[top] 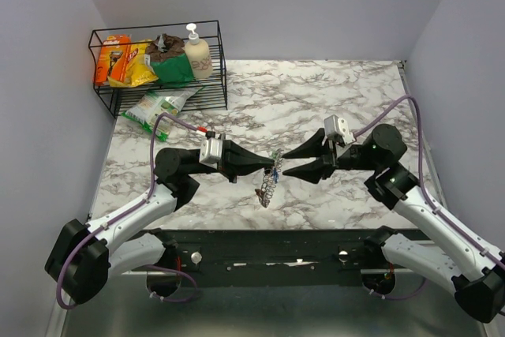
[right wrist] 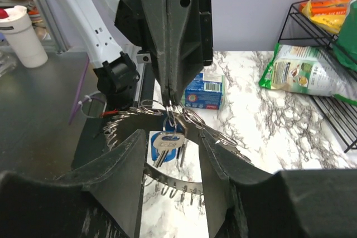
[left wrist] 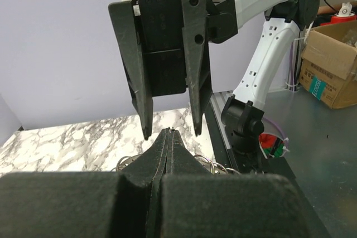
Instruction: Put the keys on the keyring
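My left gripper point(top: 274, 166) is shut on the top of the keyring point(top: 267, 187), which hangs tilted below its tips over the table's front middle. In the right wrist view the keyring point(right wrist: 178, 184) is a toothed metal band carrying several small split rings. A silver key point(right wrist: 167, 144) with a blue head behind it hangs from the ring right under the left fingertips point(right wrist: 170, 100). My right gripper point(top: 285, 165) is open and faces the left one, with its jaws just short of the hanging key point(right wrist: 172, 137). In the left wrist view my fingers point(left wrist: 169, 137) are pressed together.
A black wire basket point(top: 217, 76) at the back left holds snack packets and a soap bottle point(top: 197, 53). A green packet point(top: 158, 108) lies in front of it. A small blue box point(right wrist: 203, 90) sits on the marble. A cardboard box point(left wrist: 329, 68) stands off the table.
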Controlling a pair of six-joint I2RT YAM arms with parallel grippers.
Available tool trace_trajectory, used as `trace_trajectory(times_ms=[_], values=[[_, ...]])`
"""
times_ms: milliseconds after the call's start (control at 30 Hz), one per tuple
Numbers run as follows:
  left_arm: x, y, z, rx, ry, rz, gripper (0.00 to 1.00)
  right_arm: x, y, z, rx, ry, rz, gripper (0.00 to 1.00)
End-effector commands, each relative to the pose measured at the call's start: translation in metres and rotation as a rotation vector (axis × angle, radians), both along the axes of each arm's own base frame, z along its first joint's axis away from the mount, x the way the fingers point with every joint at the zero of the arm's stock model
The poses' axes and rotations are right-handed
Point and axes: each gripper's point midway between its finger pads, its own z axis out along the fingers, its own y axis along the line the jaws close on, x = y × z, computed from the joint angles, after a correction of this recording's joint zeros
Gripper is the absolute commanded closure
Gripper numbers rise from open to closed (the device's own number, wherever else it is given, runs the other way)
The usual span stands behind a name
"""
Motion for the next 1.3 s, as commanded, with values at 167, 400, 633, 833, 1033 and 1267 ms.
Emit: trace_trajectory(times_ms=[167, 400, 633, 833, 1033, 1267], values=[[-0.003, 0.004, 0.013, -0.044, -0.061, 0.013, 1.0, 0.001, 0.001, 0.019, 0.088, 0.014, -0.009, 0.51], [-0.003, 0.004, 0.017, -0.055, -0.067, 0.009, 1.0, 0.004, 0.007, 0.02, 0.105, 0.029, 0.017, 0.56], [-0.004, 0.005, 0.019, -0.059, -0.069, 0.008, 1.0, 0.005, 0.01, 0.015, 0.094, 0.035, 0.032, 0.6], [-0.005, 0.006, 0.02, -0.067, -0.068, 0.004, 1.0, 0.005, 0.011, 0.012, 0.088, 0.04, 0.045, 0.69], [-0.007, 0.006, 0.022, -0.089, -0.068, -0.009, 1.0, 0.003, 0.012, 0.01, 0.083, 0.038, 0.063, 0.89], [-0.008, 0.005, 0.025, -0.091, -0.068, -0.019, 1.0, 0.001, 0.011, 0.012, 0.083, 0.026, 0.073, 0.99]])
